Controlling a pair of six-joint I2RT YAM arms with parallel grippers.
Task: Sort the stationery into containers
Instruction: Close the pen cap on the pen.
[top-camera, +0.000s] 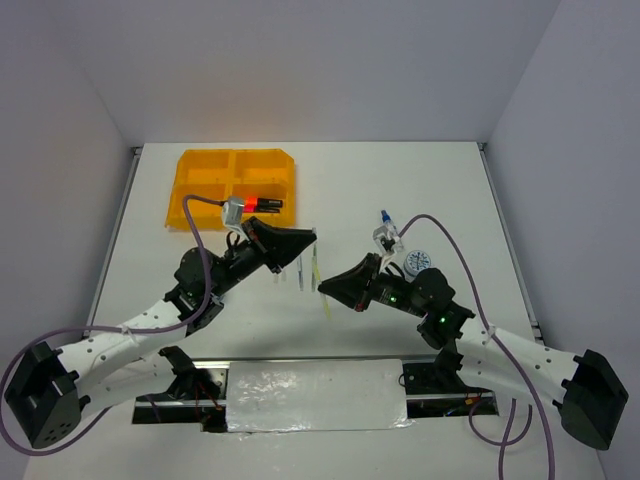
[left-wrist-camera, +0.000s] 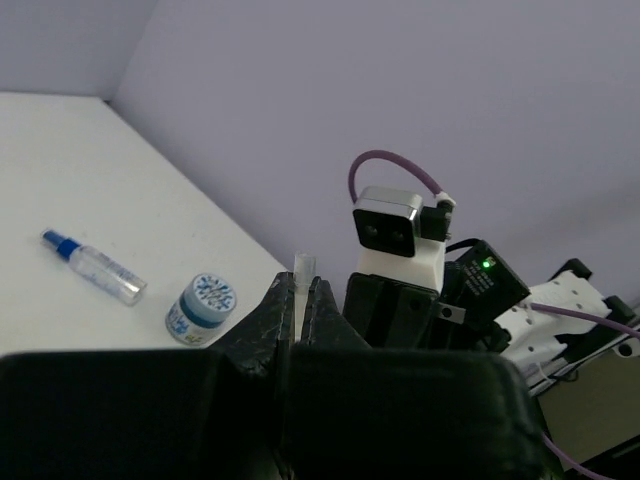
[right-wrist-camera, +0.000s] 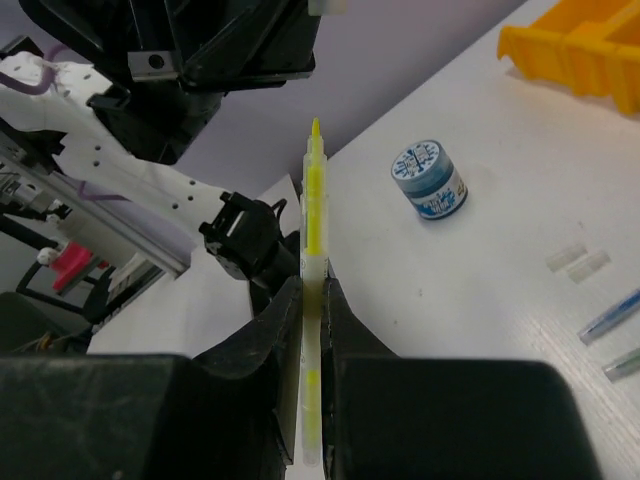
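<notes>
Two black-capped markers (top-camera: 264, 203) in orange tray (top-camera: 203, 166)

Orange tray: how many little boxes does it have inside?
4 in the orange tray: far left compartment, far right compartment, near left compartment, and near right compartment, which holds two black-capped markers. None look hidden.
</notes>
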